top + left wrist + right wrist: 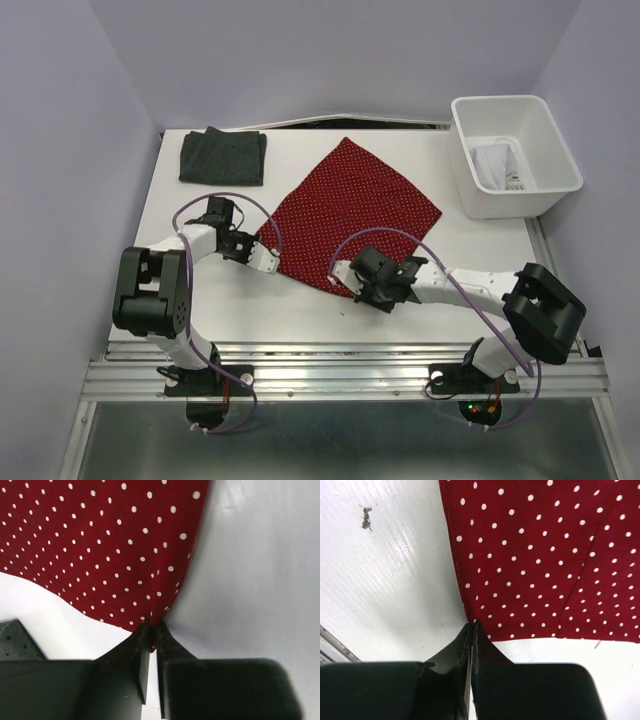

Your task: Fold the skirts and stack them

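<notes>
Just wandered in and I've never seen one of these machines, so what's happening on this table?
Two robot arms are working on a red cloth skirt with small white dots, spread flat on the table. The left hand and the right hand each pinch one corner of its near edge, apparently to begin a fold. A dark charcoal cloth skirt lies folded at the far left. A white cloth garment sits in the white rectangular plastic bin on the right.

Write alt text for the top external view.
The left end effector and right end effector each pinch a near corner of a red dotted skirt spread on the table. A folded dark skirt lies far left; a white bin sits far right.
</notes>
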Tool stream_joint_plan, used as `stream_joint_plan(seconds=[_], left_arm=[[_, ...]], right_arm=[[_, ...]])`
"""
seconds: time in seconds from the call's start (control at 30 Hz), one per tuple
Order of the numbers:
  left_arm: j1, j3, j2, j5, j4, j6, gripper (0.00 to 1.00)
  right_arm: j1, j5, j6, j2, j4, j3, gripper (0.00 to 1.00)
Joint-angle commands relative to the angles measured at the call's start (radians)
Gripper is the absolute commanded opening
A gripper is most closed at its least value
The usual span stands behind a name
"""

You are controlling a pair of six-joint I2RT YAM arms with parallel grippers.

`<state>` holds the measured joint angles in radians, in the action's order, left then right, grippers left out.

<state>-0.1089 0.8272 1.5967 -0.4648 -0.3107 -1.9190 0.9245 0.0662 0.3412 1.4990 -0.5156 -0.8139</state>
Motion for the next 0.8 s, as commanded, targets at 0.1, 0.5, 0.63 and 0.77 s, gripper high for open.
stream_joint_plan(seconds=[0.1, 0.5, 0.63, 0.77], left_arm=[[-0.008, 0.067, -0.061, -0.074, -0.119, 0.095, 0.00], [0.035, 0.020, -0.458, -0.104, -0.330, 0.218, 0.00], [0.097, 0.021, -0.538, -0.087, -0.383, 0.259, 0.00], [0.207, 0.073, -0.604, -0.093, -0.445, 0.287, 0.00]], right_arm=[[0.008, -0.046, 0.010, -0.083, 0.008, -0.040, 0.01], [0.008, -0.440, 0.035, -0.146, -0.170, -0.202, 0.01], [0.008, -0.548, 0.038, -0.183, -0.218, -0.206, 0.01], [0.008, -0.699, 0.068, -0.209, -0.297, -0.237, 0.01]])
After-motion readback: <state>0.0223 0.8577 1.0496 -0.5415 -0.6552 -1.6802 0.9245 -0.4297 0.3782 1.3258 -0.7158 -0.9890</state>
